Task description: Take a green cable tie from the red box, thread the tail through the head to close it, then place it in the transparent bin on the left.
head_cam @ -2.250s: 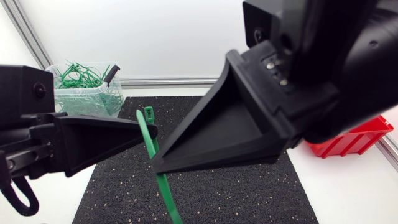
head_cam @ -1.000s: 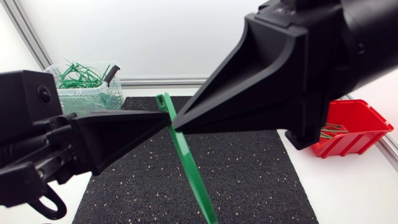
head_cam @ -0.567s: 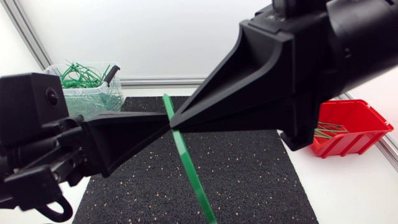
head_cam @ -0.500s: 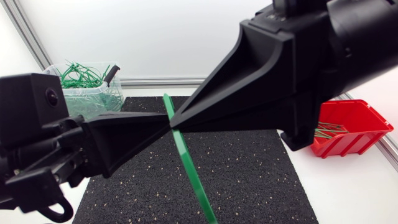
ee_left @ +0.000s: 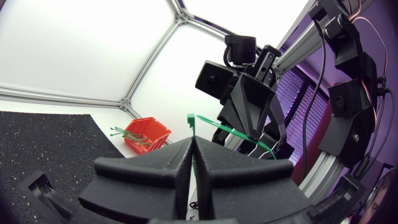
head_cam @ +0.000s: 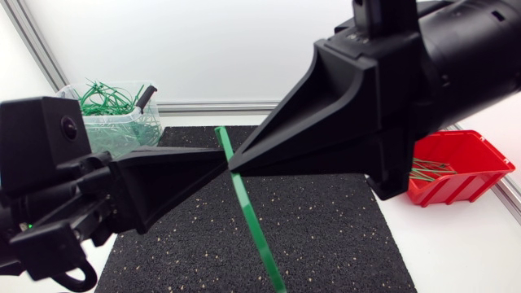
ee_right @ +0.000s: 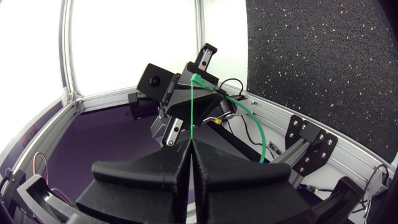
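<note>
Meeting tip to tip, left pincer (head_cam: 218,168) and right pincer (head_cam: 234,166) both clamp the green cable tie (head_cam: 252,216).

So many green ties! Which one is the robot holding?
The bent cable tie above the black mat, pinched by the left gripper and right gripper; the rest lie in the transparent bin and red box.

close overhead; opposed wrists sharing tie (head_cam: 248,210)

This is a robotics lab work cell: 2 robot arms, the left arm (head_cam: 41,155) and right arm (head_cam: 464,49), meet over a white table (head_cam: 456,252). It carries a black speckled mat (head_cam: 326,236), a red box (head_cam: 468,167) at 3 o'clock and a transparent bin (head_cam: 114,130) at 10 o'clock.
</note>
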Controlling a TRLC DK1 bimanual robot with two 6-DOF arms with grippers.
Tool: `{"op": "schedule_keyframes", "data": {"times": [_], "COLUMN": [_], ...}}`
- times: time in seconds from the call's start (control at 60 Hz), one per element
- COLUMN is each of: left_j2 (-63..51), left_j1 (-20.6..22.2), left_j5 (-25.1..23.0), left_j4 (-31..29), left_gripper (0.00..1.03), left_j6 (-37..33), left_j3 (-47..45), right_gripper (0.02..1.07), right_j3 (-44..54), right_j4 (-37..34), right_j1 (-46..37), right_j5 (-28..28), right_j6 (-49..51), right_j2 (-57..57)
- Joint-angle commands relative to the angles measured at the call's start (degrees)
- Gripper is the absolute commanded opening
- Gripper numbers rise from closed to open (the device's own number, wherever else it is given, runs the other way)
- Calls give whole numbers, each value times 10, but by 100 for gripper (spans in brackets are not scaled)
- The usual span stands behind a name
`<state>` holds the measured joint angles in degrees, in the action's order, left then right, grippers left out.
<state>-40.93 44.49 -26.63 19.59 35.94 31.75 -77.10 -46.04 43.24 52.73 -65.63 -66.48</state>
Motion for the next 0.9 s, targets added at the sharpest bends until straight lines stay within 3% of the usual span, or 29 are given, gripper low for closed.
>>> {"op": "schedule_keyframes", "data": {"times": [0.0, 0.883], "left_j2": [-2, -13], "left_j1": [2, -4], "left_j5": [3, 8], "left_j4": [14, 14], "left_gripper": [4, 4], "left_j6": [-8, -16], "left_j3": [6, 16], "right_gripper": [7, 7], "right_j3": [17, 35], "right_j4": [7, 18], "right_j1": [-4, -4], "right_j5": [5, 2], "right_j6": [-18, -18], "right_j2": [7, 16]}}
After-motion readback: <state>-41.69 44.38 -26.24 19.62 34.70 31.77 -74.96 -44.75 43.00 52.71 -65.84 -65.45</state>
